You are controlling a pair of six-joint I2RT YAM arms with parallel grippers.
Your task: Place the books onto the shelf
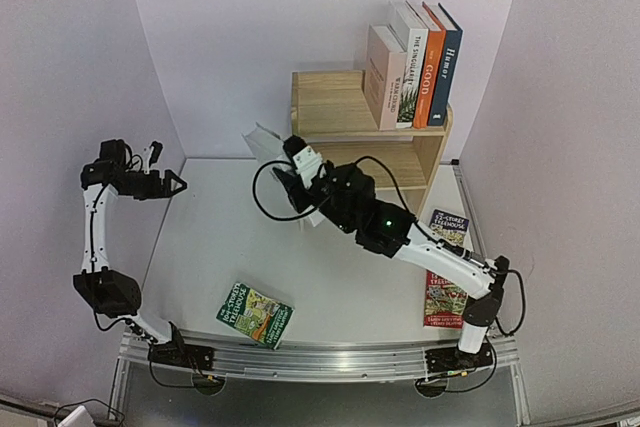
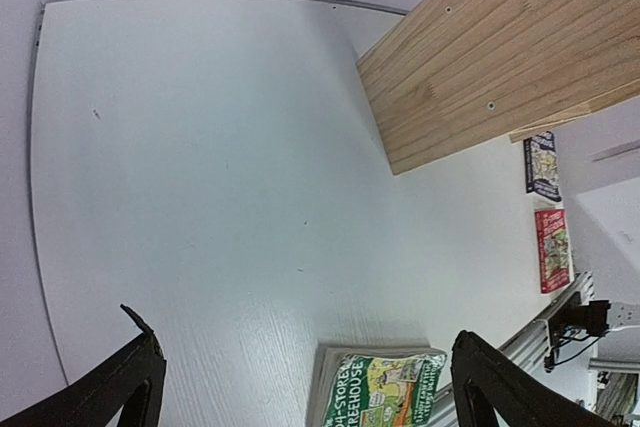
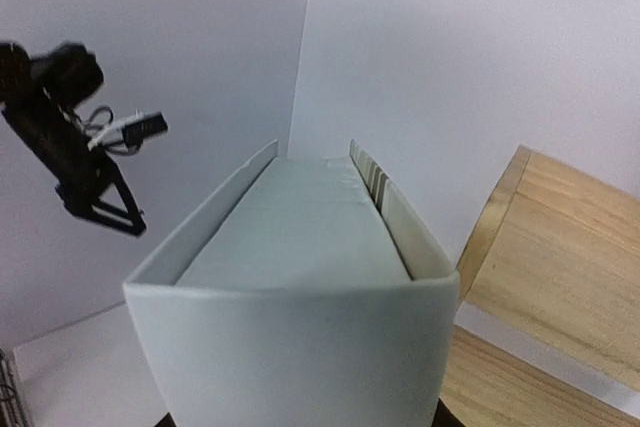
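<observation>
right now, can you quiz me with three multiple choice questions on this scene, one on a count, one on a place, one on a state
1. How many books stand on top of the shelf?
A. four
B. two
C. six

2. Where does the green Treehouse paperback lie?
A. on the shelf's lower tier
B. leaning on the back wall
C. on the table near its front edge

3. What is the right gripper doing?
A. hanging open and empty
B. shut on a white book
C. resting on the table

Answers:
1 A: one pale pink, one white, one orange and one dark blue stand upright side by side.
2 C: it lies flat between the two arm bases.
3 B: the right wrist view shows the white book filling the space between its fingers.
</observation>
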